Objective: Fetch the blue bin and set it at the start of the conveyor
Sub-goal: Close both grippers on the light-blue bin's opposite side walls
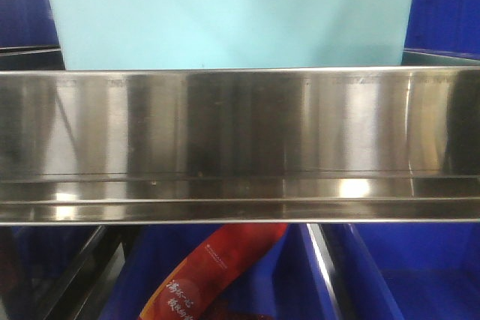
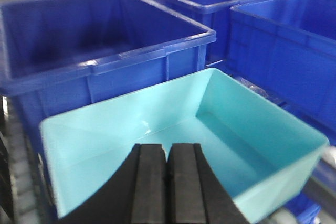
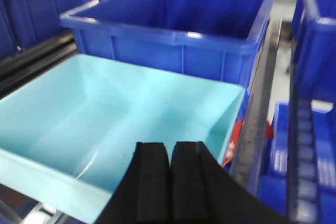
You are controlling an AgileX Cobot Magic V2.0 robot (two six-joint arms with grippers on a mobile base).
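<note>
The blue bin (image 1: 232,16) is a pale turquoise tub standing on a shelf behind a steel rail, and it is empty inside. From the left wrist view, the bin (image 2: 252,129) lies just below my left gripper (image 2: 167,146), which is shut with its pads together over the bin's near side. In the right wrist view my right gripper (image 3: 170,144) is also shut, above the bin (image 3: 105,108) near its front wall. Nothing shows between either pair of pads. The bin's near wall is partly hidden under the fingers. The conveyor start is out of view.
A shiny stainless-steel shelf rail (image 1: 240,133) spans the front view below the bin. Dark blue ribbed crates (image 2: 94,40) (image 3: 178,14) crowd close behind and beside the bin. A red packet (image 1: 217,267) lies in a crate on the lower level.
</note>
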